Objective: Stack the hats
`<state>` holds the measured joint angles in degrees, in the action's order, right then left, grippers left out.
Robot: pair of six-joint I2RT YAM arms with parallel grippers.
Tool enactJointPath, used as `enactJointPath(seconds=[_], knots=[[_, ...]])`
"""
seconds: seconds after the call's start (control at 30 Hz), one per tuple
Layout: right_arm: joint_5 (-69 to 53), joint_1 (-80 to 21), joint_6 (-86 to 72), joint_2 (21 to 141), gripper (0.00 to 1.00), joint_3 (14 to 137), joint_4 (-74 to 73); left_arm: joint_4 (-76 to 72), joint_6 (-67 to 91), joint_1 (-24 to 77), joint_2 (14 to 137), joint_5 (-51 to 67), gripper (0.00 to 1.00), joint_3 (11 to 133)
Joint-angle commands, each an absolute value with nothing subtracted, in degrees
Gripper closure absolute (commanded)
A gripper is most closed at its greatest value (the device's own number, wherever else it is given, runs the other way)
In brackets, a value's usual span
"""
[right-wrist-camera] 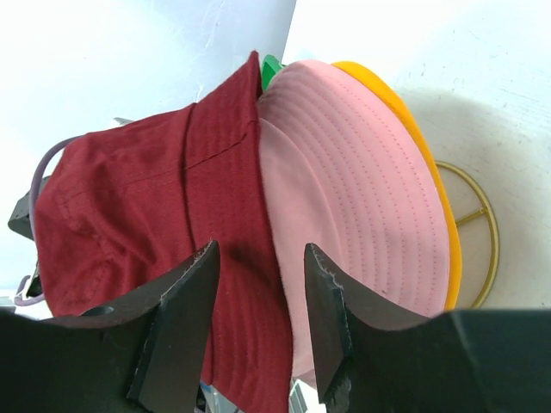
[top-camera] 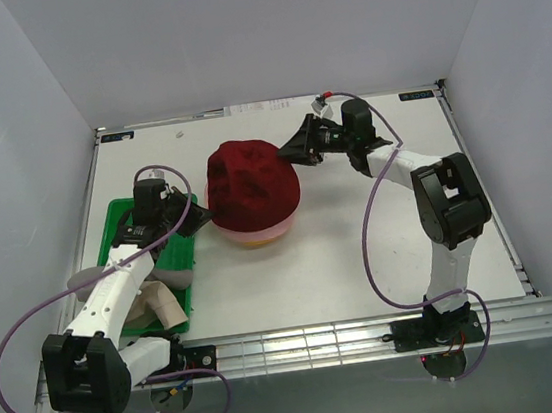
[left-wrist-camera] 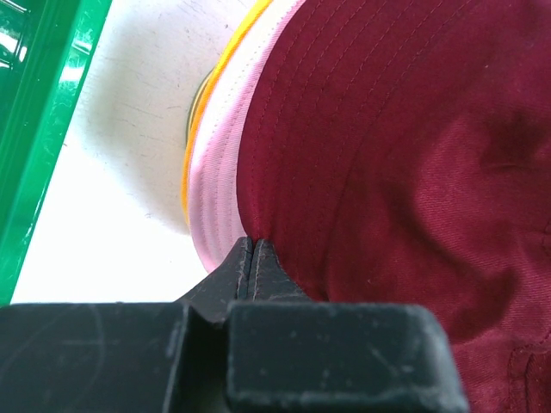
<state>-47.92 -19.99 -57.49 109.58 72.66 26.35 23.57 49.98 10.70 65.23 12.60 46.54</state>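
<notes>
The dark red hat [top-camera: 251,184] sits on top of the pale pink hat [top-camera: 281,229] and the yellow-orange hat [top-camera: 248,242], stacked mid-table. My left gripper [top-camera: 195,222] is shut, its tips at the left brim edge of the dark red hat [left-wrist-camera: 413,129], beside the pink [left-wrist-camera: 219,163] and yellow [left-wrist-camera: 200,112] rims. My right gripper [top-camera: 285,152] is open at the stack's far right, its fingers [right-wrist-camera: 185,301] on either side of the seam between the red [right-wrist-camera: 129,198] and pink [right-wrist-camera: 362,198] hats. The grey hat [top-camera: 88,280] and beige hat [top-camera: 163,307] lie in the tray, partly under my left arm.
The green tray [top-camera: 116,218] stands at the left edge of the table and shows in the left wrist view [left-wrist-camera: 34,112]. A gold wire frame [right-wrist-camera: 482,215] sits under the stack. White walls enclose the table on three sides.
</notes>
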Motion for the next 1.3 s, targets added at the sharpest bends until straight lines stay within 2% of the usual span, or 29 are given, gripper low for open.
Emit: enactJointPath(seconds=[0.0,0.17,0.27,0.33,0.37,0.5,0.7,1.27], knots=[[-49.22,-20.30,-58.09,110.30,0.50,75.41,29.00,23.29,49.57,10.63,65.04,12.39,1.00,48.52],[-49.31,-20.39,-58.97,110.92,0.52,75.24,30.06,23.20,49.48,10.63,65.21,12.31,1.00,48.43],[-49.31,-20.48,-59.33,111.09,0.57,75.50,30.23,23.20,49.48,10.63,65.30,12.31,1.00,48.34],[-49.31,-20.48,-59.50,111.18,0.65,75.67,30.23,23.20,49.39,10.63,65.22,12.30,1.00,48.43],[-49.31,-20.57,-59.50,111.18,0.73,75.59,30.23,23.20,49.31,10.63,65.13,12.22,1.00,48.34],[-49.13,-20.48,-59.41,111.27,0.87,74.71,30.32,23.29,49.22,10.63,65.21,11.87,1.00,48.16],[-48.17,-20.48,-58.19,112.32,0.92,72.51,28.92,23.47,49.22,10.64,66.00,10.11,1.00,46.94],[-44.21,-19.34,-49.92,114.61,0.92,68.91,20.48,21.80,48.34,10.63,69.08,6.59,1.00,40.17]])
